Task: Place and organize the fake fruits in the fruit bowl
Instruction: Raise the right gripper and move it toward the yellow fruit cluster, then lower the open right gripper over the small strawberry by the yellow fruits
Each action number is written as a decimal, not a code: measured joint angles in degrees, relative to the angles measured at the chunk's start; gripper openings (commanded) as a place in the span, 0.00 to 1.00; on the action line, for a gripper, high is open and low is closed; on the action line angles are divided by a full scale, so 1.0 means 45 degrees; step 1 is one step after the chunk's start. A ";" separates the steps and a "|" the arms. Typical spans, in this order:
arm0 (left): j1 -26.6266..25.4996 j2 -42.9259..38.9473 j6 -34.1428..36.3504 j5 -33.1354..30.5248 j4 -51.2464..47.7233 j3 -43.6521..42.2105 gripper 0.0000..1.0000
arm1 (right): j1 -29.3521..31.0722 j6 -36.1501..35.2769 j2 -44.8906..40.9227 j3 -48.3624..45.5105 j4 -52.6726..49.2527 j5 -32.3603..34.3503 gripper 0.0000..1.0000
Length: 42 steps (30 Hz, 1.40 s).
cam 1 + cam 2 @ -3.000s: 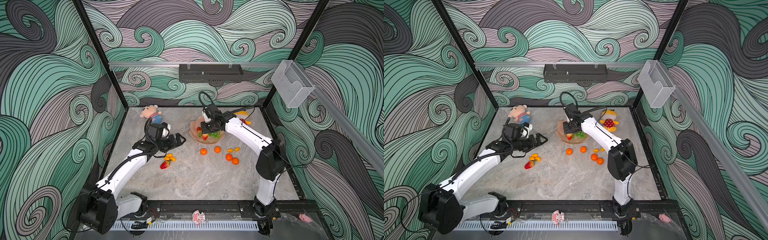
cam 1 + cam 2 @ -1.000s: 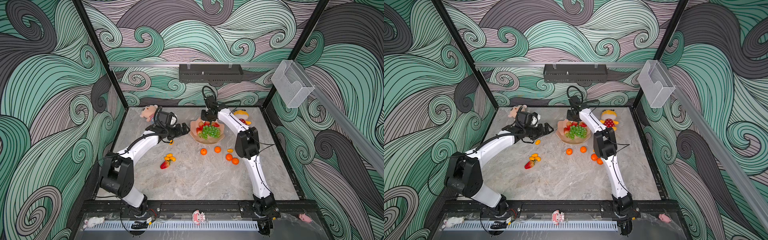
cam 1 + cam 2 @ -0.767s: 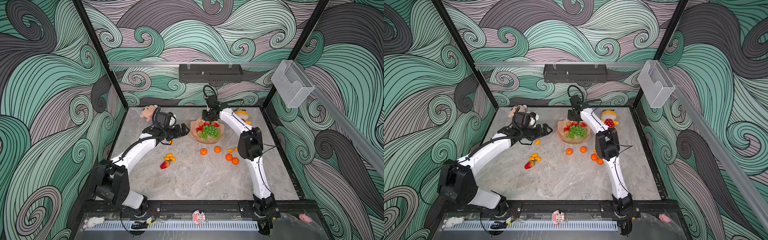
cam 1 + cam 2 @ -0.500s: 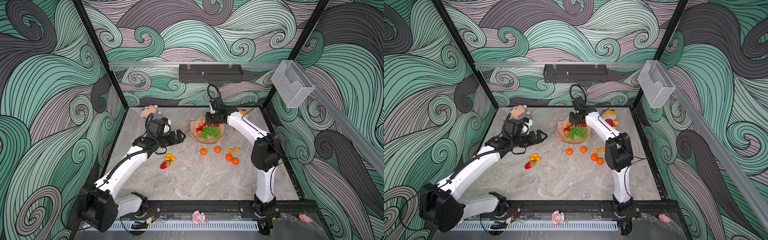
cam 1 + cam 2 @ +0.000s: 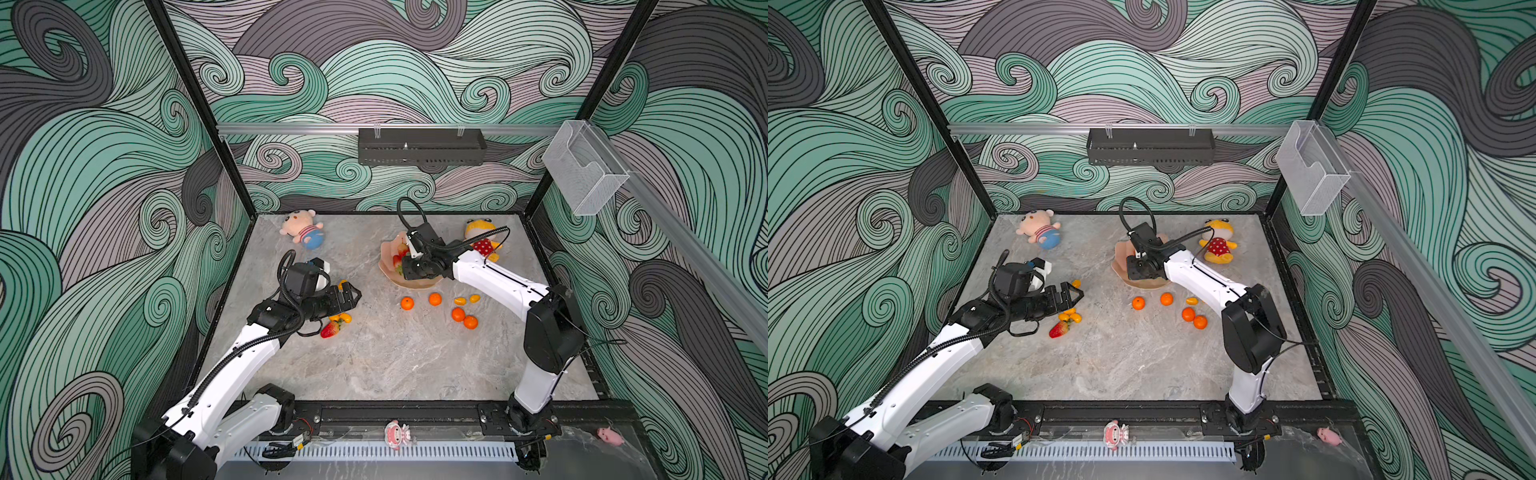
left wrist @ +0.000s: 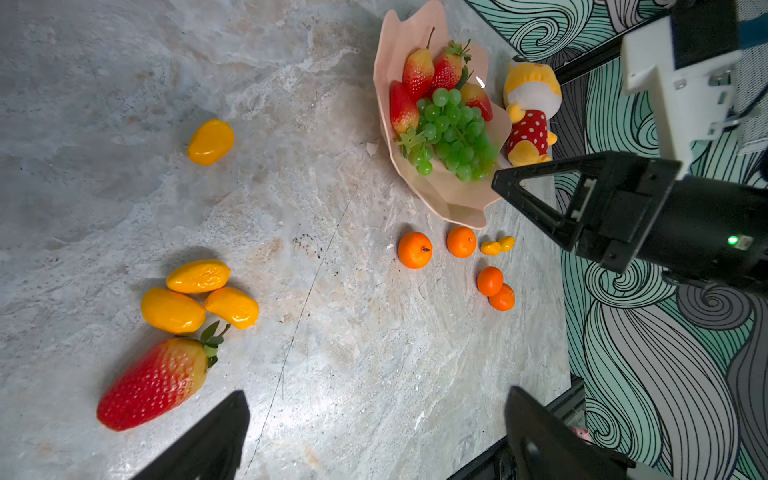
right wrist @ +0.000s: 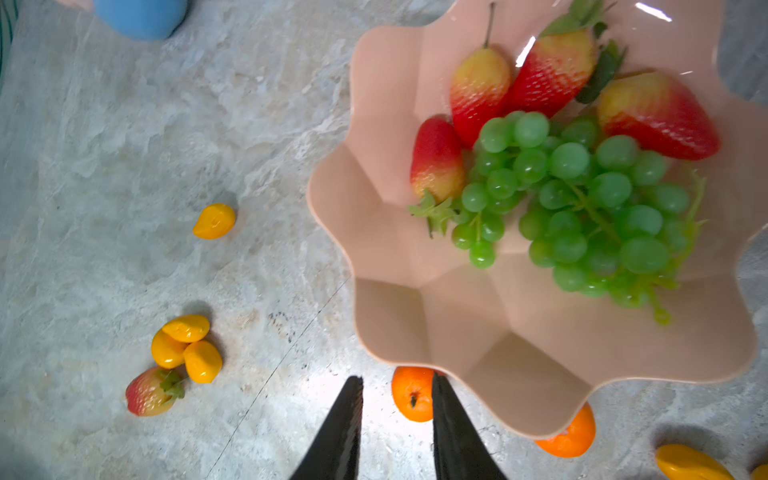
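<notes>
Currently the fruit bowl [image 7: 478, 316] is holding the grape bunch [image 7: 582, 208] and strawberries [image 7: 552, 70]. The right gripper [image 7: 397, 381], narrowly parted and empty, is hovering over it. The left gripper [image 5: 1074, 299], spread wide, is hovering near the loose strawberry [image 6: 153, 382] and kumquats [image 6: 199, 297], likely requiring descent and pinch.

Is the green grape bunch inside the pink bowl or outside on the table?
Inside. The grape bunch lies on the floor of the fruit bowl, within its rim, beside the strawberries.

The left arm [image 5: 235, 365] stretched forward and low, its left gripper [image 6: 378, 397] spread wide and empty. The right arm [image 5: 494, 281] bent inward at the elbow, its right gripper [image 7: 395, 379] pointing down, jaws narrowly apart, gripping nothing.
</notes>
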 measured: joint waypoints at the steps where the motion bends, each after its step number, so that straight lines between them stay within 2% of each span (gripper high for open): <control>1: 0.0000 -0.0160 -0.0083 -0.0005 -0.0019 -0.0170 0.99 | 0.0248 0.0005 -0.0024 0.0000 -0.0005 0.0005 0.29; 11: 0.0253 -0.2302 -0.0933 -0.0899 -0.0903 -0.1098 0.99 | 0.2560 0.0874 0.0117 0.0000 0.0010 -0.0262 0.27; 23: 0.3317 -0.3113 -0.0636 -0.0733 -0.3458 -0.0758 0.99 | 0.4624 0.4469 0.0627 -0.0899 0.0860 -0.0126 0.28; 33: 0.4779 -0.2647 0.0301 -0.0087 -0.4488 -0.0058 0.98 | 0.5119 0.8320 0.0767 -0.2006 0.3143 0.0219 0.28; 42: 0.5032 -0.2293 0.0908 0.0151 -0.4692 0.0151 0.99 | 0.5163 1.0103 0.1341 -0.2157 0.4799 0.0185 0.30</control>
